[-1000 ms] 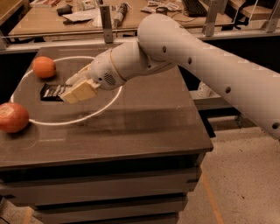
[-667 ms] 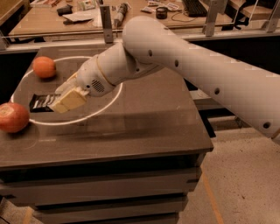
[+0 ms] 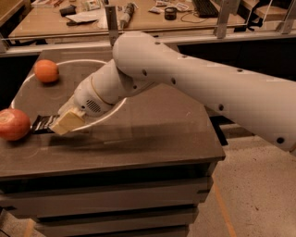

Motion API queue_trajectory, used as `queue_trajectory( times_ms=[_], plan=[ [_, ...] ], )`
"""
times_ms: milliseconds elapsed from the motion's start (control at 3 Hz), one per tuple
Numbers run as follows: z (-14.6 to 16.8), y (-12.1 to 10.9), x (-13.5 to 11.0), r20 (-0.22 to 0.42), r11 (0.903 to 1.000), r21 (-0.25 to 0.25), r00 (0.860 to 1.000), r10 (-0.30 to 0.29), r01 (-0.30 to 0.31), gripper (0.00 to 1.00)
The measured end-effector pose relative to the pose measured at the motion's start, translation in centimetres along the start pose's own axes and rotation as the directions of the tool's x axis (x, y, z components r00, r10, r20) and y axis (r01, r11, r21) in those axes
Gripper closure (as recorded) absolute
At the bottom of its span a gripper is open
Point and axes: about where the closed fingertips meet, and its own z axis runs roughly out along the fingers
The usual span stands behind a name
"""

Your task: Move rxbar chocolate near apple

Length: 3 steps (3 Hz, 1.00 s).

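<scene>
The rxbar chocolate (image 3: 41,124) is a flat black wrapper lying low over the dark table top (image 3: 152,134), its left end almost touching the apple (image 3: 14,124). The apple is the larger reddish-orange fruit at the table's left edge. My gripper (image 3: 64,123) is at the bar's right end, its beige fingers (image 3: 69,120) closed on it. The white arm reaches in from the right and covers the middle of the table.
A smaller evenly orange fruit (image 3: 46,71) sits at the back left of the table. A pale ring (image 3: 113,109) is marked on the table top. Behind the table, a rail and a cluttered desk (image 3: 138,14) run across. Bare floor (image 3: 249,194) lies to the right.
My gripper has moved left and toward the front with the rxbar chocolate. The bar has gone from the middle of the ring to right beside the apple. The fruits have not moved.
</scene>
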Motion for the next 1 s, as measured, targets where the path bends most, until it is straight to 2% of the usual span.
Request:
queue_trajectory(
  times_ms=[333,667,1000],
  plan=[
    [0.12,0.14,-0.05,-0.001,1.0000,-0.002,1.000,-0.001,0.001,0.82],
    [0.27,0.33,-0.15,-0.002,1.0000,-0.006,1.000,-0.004,0.004,0.51],
    [0.35,0.45,-0.23,-0.003,1.0000,-0.008,1.000,-0.006,0.006,0.30]
  ],
)
